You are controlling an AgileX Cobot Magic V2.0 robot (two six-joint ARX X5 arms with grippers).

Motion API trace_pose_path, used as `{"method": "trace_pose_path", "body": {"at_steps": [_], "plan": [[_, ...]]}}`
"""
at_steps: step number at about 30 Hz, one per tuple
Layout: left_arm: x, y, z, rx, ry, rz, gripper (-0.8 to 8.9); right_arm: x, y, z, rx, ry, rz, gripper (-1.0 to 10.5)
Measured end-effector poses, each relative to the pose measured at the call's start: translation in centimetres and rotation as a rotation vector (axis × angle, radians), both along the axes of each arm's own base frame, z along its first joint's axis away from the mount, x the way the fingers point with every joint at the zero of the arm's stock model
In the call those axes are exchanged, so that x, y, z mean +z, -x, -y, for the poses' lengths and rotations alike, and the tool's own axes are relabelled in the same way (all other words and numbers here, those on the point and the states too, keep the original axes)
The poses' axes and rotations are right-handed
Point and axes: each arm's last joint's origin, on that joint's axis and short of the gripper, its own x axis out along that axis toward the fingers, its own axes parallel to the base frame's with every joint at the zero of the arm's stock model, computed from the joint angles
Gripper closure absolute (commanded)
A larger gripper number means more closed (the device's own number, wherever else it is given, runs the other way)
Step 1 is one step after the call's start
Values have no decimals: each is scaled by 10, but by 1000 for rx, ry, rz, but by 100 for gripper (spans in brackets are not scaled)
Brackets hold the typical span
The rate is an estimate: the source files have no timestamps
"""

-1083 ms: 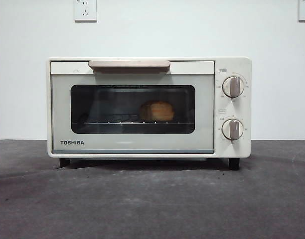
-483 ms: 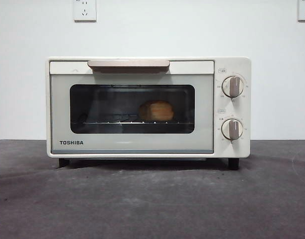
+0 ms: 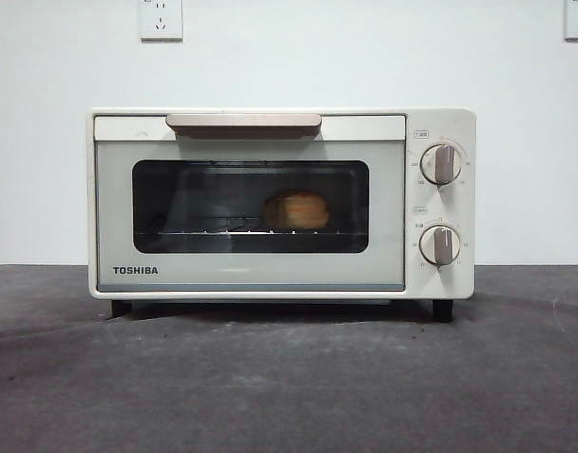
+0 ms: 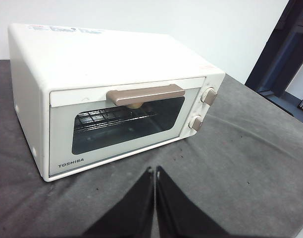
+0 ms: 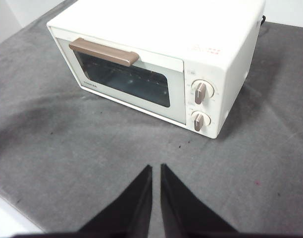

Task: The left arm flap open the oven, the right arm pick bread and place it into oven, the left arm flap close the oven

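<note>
Black left gripper (image 4: 155, 171): jaws pressed together, holding nothing, hanging over the grey table (image 4: 250, 148) in front of the oven (image 4: 92, 59), apart from it. Right gripper (image 5: 156, 168): jaws nearly together with a thin slit between, empty, also above the table and well clear of the oven front. Oven door (image 3: 249, 212) closed, beige handle (image 3: 244, 122) along its top edge, two knobs (image 3: 441, 163) on the right panel, one above the other. Bread (image 3: 296, 209) inside, on the wire rack (image 3: 242, 230), seen through the dark window, right of centre. No arm in front view. White wall (image 3: 365, 57) behind, sockets (image 3: 161, 19) up high.
</note>
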Motion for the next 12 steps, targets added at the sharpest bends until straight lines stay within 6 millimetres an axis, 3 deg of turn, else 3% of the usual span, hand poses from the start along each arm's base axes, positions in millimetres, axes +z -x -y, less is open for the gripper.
{"method": "trace_pose_path", "body": {"at_steps": [12], "plan": [[0, 0, 0, 0, 0, 0, 802, 3, -1, -1, 0, -23, 26, 929]]}}
